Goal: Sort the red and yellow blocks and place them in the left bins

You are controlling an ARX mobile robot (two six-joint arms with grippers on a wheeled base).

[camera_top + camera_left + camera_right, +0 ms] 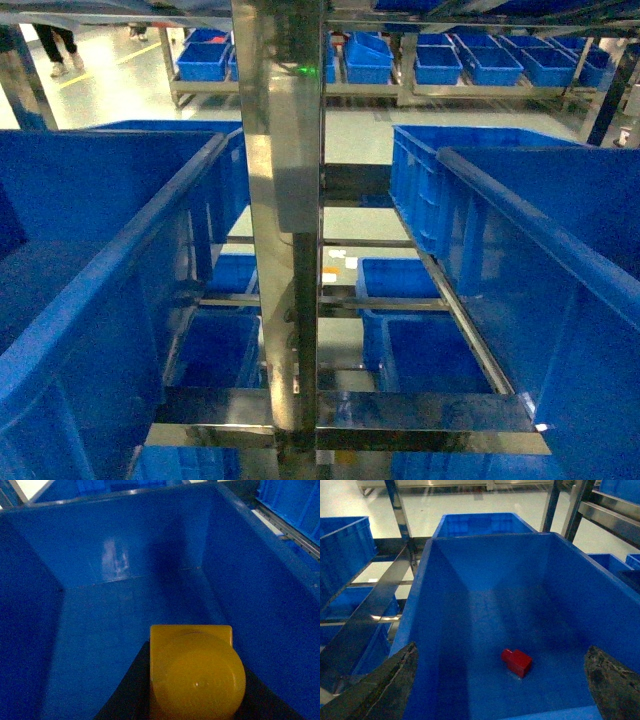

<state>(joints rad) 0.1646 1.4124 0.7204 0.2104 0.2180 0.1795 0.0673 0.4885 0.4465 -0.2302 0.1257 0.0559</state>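
Note:
A glossy yellow block (192,672) fills the bottom of the left wrist view, stud end facing the camera. My left gripper (192,702) is shut on it, a dark finger (125,697) on each side. It hangs inside a deep blue bin (125,550) with a bare floor. In the right wrist view a small red block (518,662) lies on its side on the floor of another deep blue bin (490,536). My right gripper (502,652) is open above that bin's near end, well apart from the block. Neither gripper shows in the head view.
The head view looks down a steel rack post (285,200) between a big blue bin on the left (110,270) and one on the right (540,240). Smaller blue bins (405,345) sit on lower shelves. More bins (470,62) line a far rack.

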